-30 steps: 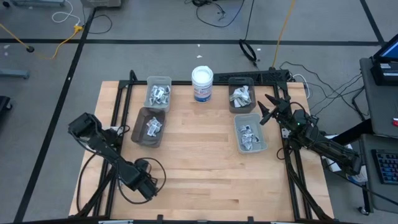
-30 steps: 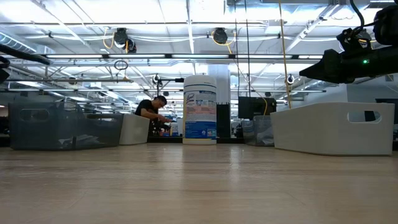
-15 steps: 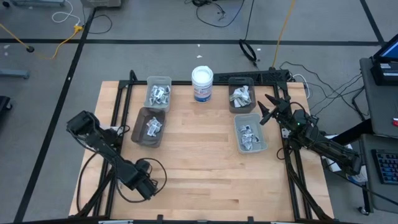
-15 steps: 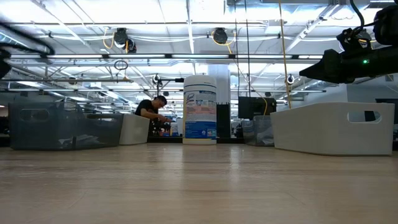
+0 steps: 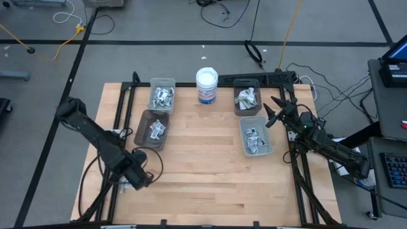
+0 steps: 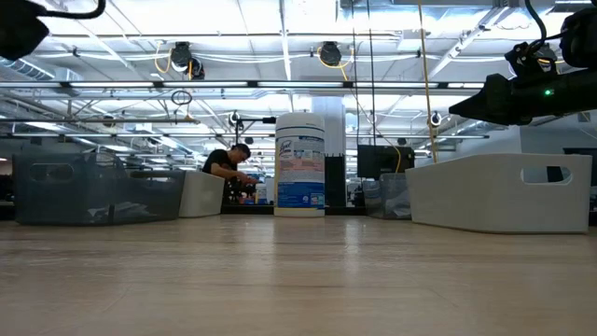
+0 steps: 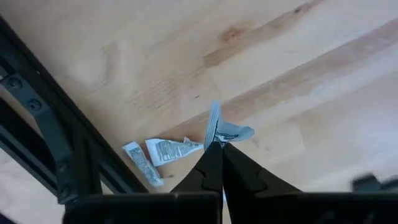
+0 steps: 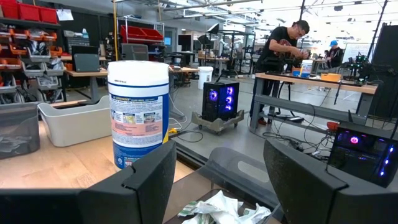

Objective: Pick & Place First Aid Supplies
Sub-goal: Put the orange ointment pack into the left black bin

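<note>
Closing my left gripper (image 7: 216,149) on a packet (image 7: 219,129) at the table's near-left edge.

Its fingers have just snapped together on a small white packet that I now hold pinched above the wood, with two more packets (image 7: 157,155) lying loose beside the black frame rail (image 7: 50,130). That reads to me as a pick made, so carrying it to a bin (image 5: 153,128) comes next. My right gripper (image 5: 275,113) waits with fingers spread, beside the bin (image 5: 257,135) on the right.

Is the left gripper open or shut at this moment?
Shut. In the left wrist view the left gripper has its dark fingertips together, pinching a small white packet above the wooden table.
</note>
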